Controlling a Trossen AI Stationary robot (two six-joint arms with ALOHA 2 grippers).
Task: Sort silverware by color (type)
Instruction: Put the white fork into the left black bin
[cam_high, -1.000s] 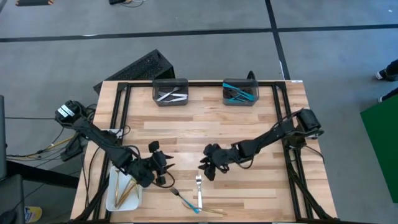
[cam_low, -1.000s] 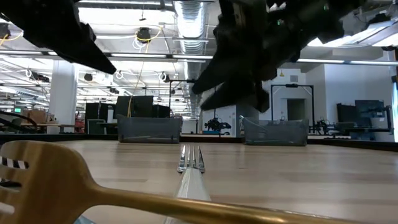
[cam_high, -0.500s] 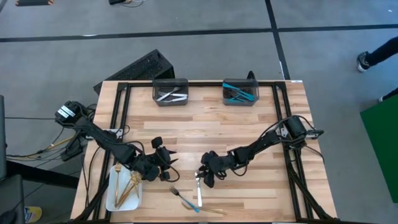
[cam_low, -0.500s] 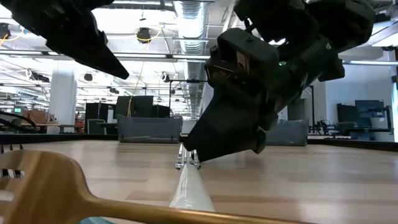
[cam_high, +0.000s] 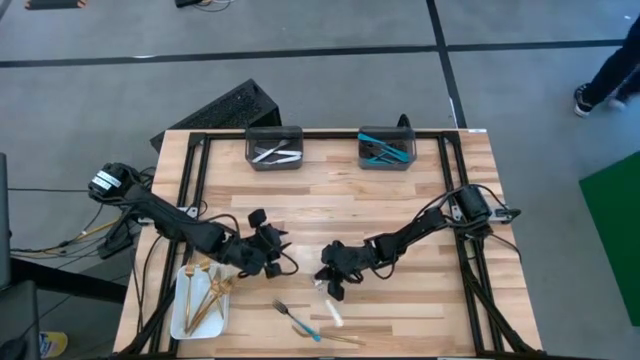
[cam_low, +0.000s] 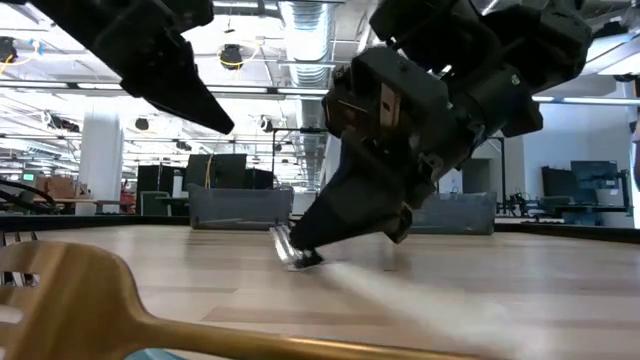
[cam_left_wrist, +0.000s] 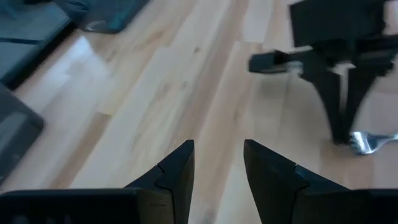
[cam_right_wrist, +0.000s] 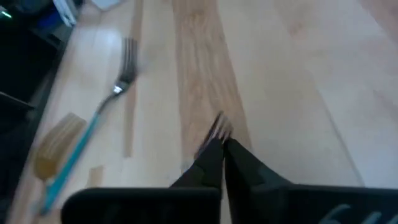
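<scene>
The right tool (cam_high: 330, 283) now pinches the silver fork (cam_low: 292, 250) by its tines near the table's front edge, swinging it askew: pickup has begun. The left tool (cam_high: 275, 252), fingers spread, hovers beside it.

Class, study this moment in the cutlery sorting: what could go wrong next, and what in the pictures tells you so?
1. The right claw pinches the silver fork only near its tines; the long handle could swing or slip out.
2. The left claw hangs open close beside it, so the arms might collide.
</scene>
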